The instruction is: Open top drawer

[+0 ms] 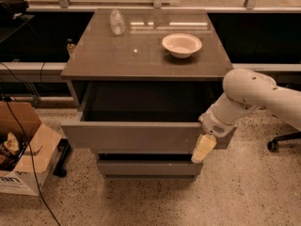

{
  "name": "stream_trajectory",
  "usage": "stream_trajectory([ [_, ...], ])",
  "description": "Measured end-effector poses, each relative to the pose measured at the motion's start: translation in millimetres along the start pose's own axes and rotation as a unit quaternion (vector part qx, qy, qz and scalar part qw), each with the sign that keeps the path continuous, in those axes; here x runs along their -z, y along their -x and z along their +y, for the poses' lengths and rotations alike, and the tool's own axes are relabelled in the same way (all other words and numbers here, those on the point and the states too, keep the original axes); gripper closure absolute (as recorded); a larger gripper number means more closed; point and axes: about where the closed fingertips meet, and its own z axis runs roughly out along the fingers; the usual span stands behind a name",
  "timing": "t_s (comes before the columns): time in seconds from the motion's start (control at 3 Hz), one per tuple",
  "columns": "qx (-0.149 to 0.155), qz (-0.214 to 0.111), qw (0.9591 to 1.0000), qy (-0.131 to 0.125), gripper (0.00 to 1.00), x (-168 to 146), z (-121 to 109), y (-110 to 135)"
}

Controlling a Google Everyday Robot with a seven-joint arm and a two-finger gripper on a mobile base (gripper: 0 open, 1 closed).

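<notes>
The top drawer [136, 136] of the grey cabinet stands pulled well out toward me, its dark box interior [146, 105] showing. Its plain grey front is tall and handleless. Below it a slimmer drawer front [148, 167] is shut. My gripper [204, 149] hangs at the right end of the top drawer's front, its pale fingers pointing down in front of the lower right corner. My white arm [254, 95] reaches in from the right.
A white bowl [182, 44] and a clear crumpled plastic item [117, 21] sit on the cabinet top [141, 55]. An open cardboard box [23, 154] and cables lie on the floor at left. An office chair base [282, 142] is at right.
</notes>
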Motion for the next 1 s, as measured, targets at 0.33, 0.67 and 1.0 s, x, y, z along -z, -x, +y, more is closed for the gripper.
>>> stream_trajectory([
  [0.33,-0.004,0.008,1.0000,0.005,0.42,6,15,-2],
  [0.67,-0.010,0.020,0.9997,0.001,0.56,20,41,-2],
  [1.0,-0.010,0.020,0.9997,0.001,0.29,19,41,-2],
])
